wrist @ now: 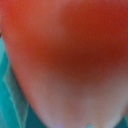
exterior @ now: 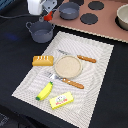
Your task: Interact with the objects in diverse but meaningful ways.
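A red tomato (wrist: 64,55) fills the wrist view, held in the end effector (exterior: 48,11), which hovers over 1 grey pot (exterior: 41,31). A bread loaf (exterior: 43,60), banana (exterior: 44,91) and yellow box (exterior: 61,101) lie well apart on the cloth (exterior: 95,75).

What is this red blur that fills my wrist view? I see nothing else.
Observer: Probably the round red tomato. The exterior view shows a red spot at the pincer, and the pincer is shut on it.
Operator: What is close to the pincer?
Observer: A grey-blue handled toy pot, just beside the striped cloth mat.
Operator: Where is the second pot?
Observer: Another grey-blue pot stands on the brown toy stove board, toward the exterior view's top centre.
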